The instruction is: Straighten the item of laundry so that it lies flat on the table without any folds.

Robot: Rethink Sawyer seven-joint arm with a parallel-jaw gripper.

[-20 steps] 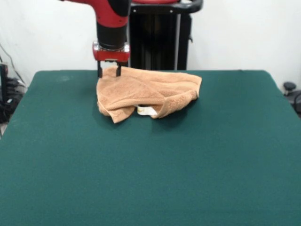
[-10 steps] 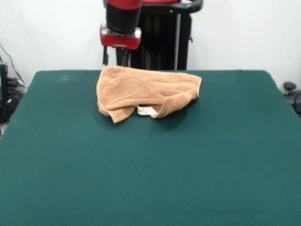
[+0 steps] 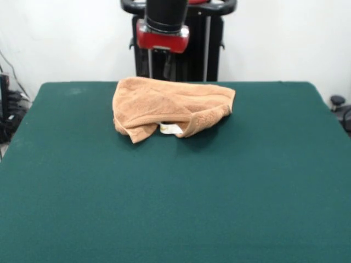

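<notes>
Tool point(image 3: 159, 64) risen off towel point(image 3: 170, 107) corner — shifted right, empty.

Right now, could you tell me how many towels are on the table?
1. The towel lies crumpled near the table's far edge, left of centre, its white label peeking out at the front. The gripper hangs above and behind it. Nothing suggests another underneath.
</notes>
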